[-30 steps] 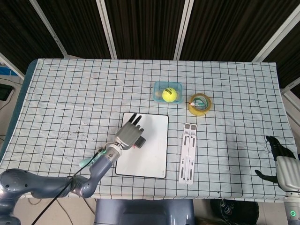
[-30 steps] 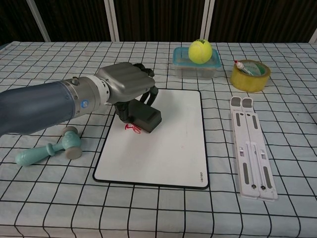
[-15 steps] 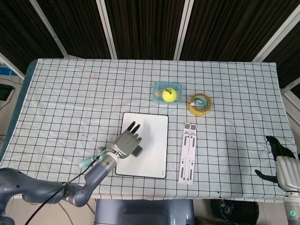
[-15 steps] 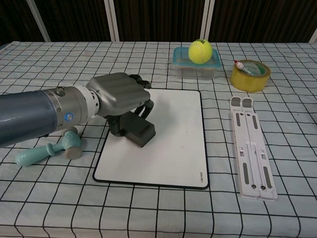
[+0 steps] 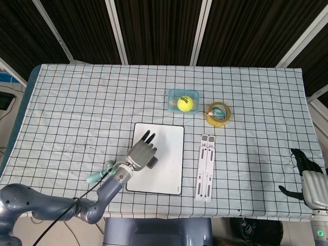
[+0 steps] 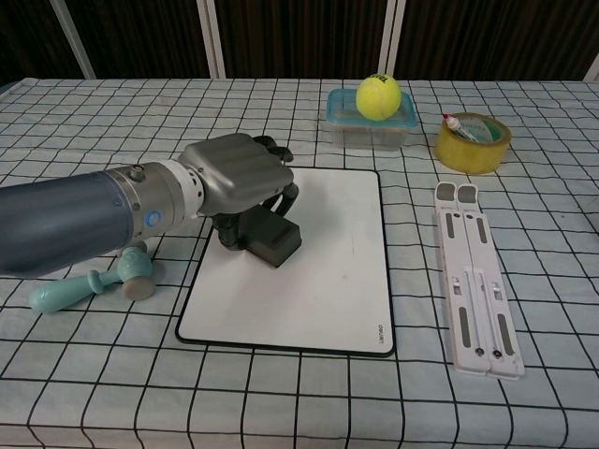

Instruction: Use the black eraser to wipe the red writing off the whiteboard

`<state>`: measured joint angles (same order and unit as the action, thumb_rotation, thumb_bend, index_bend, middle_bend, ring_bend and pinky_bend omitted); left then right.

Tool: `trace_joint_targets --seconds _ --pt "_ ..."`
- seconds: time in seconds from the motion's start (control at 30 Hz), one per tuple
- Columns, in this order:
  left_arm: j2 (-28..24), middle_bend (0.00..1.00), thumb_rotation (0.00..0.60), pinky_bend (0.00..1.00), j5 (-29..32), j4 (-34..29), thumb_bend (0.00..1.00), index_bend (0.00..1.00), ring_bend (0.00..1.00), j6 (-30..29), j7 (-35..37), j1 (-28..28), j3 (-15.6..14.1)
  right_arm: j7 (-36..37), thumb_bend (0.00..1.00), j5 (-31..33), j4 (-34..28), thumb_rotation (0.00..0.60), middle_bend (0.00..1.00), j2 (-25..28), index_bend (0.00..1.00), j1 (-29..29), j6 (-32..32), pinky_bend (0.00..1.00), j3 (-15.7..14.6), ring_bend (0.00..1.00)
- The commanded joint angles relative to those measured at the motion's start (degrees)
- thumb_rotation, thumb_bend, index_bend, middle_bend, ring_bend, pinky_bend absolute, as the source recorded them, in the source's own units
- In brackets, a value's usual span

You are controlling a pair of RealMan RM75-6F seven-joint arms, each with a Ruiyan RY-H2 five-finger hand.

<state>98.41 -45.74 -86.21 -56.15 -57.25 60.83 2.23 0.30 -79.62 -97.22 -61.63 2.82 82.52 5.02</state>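
Note:
My left hand (image 6: pixel 239 178) grips the black eraser (image 6: pixel 270 239) and presses it on the left part of the whiteboard (image 6: pixel 323 281). In the head view the same left hand (image 5: pixel 142 152) covers most of the eraser (image 5: pixel 152 162) on the whiteboard (image 5: pixel 166 159). No red writing shows on the board in either view. My right hand (image 5: pixel 307 177) hangs off the table's right edge, dark fingers spread, holding nothing.
A teal hammer (image 6: pixel 94 279) lies left of the whiteboard under my forearm. A white folding stand (image 6: pixel 473 285) lies to the right. Behind are a tennis ball (image 6: pixel 378 96) on a blue container (image 6: pixel 370 126) and a yellow tape roll (image 6: pixel 473 142).
The left hand slid the eraser toward me over the red mark, then slightly back. The red scribble seen one second ago is gone from view. The right hand stayed still.

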Motion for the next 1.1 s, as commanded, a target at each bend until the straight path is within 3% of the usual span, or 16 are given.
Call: trace_joint_targets --seconds 0.03,0.47,0.63,0.83,1.1 --pt "1.04 0.48 0.600 0.06 -0.38 2.13 0.34 0.46 0.01 0.52 1.03 0.54 1.09 -0.03 0.07 0.04 -0.06 0.600 0.11 0.00 0.06 0.04 -0.05 0.21 0.03 0.20" --pt "5.40 0.48 0.600 0.06 1.84 14.00 0.34 0.46 0.01 3.71 3.98 2.32 4.72 0.34 0.07 0.24 -0.09 0.600 0.11 0.09 0.06 -0.07 -0.13 0.21 0.00 0.20" --pt "5.47 0.48 0.600 0.06 2.24 15.58 0.34 0.46 0.01 3.61 4.31 2.36 5.40 0.49 0.07 0.07 0.04 0.600 0.11 0.11 0.06 -0.12 -0.08 0.21 -0.08 0.20" --pt "2.44 0.48 0.600 0.06 0.39 11.40 0.34 0.46 0.01 0.28 3.80 2.19 6.51 0.43 0.07 0.02 0.10 0.600 0.11 0.06 0.06 -0.05 -0.13 0.21 -0.06 0.20" --pt "-9.09 0.47 0.600 0.06 1.11 -2.38 0.34 0.46 0.01 -6.64 -1.50 0.21 6.96 0.30 0.07 -0.06 -0.15 0.600 0.11 0.12 0.06 -0.09 0.02 0.21 -0.04 0.20"
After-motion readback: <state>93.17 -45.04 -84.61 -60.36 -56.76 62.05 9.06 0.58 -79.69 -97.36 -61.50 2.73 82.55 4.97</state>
